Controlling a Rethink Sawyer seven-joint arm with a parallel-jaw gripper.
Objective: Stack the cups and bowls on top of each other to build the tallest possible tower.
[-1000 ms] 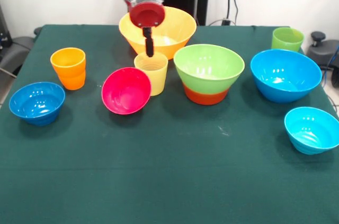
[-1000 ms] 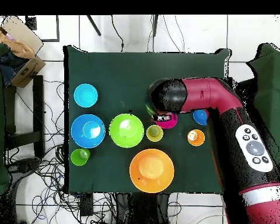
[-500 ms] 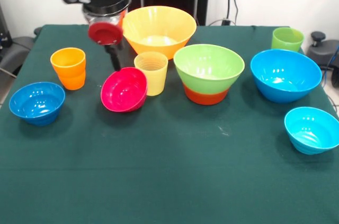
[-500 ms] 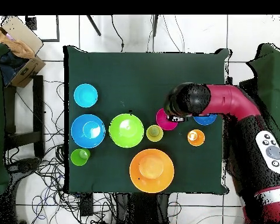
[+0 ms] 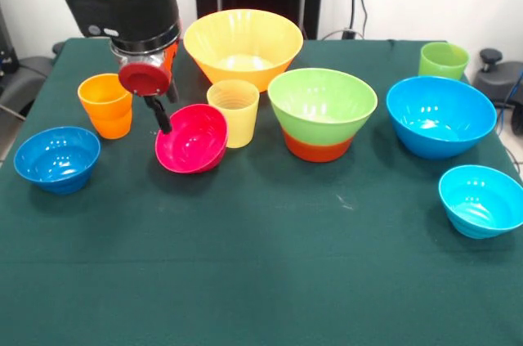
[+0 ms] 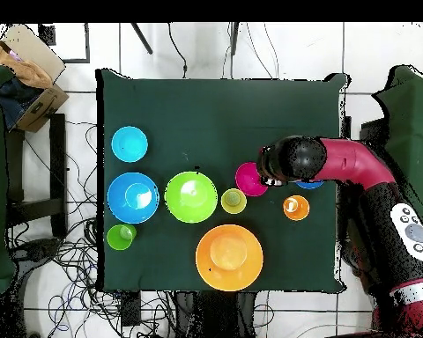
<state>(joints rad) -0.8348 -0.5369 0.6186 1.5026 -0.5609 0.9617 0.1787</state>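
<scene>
The claw (image 5: 161,117), spread wide, hangs at the tilted magenta bowl (image 5: 193,140): light, stiff, slick plastic, best gripped across its thin rim.

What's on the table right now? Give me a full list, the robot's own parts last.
yellow-orange bowl: 1, big, back centre.
light green bowl: 1, nested on orange-red bowl, centre.
magenta bowl: 1, tilted, left of centre.
pale yellow cup: 1, beside the magenta bowl.
orange cup: 1, left.
small dark blue bowl: 1, far left.
big blue bowl: 1, right.
cyan bowl: 1, front right.
light green cup: 1, back right.
table: 1, green cloth.
end effector: 1, at the magenta bowl's left rim.
</scene>
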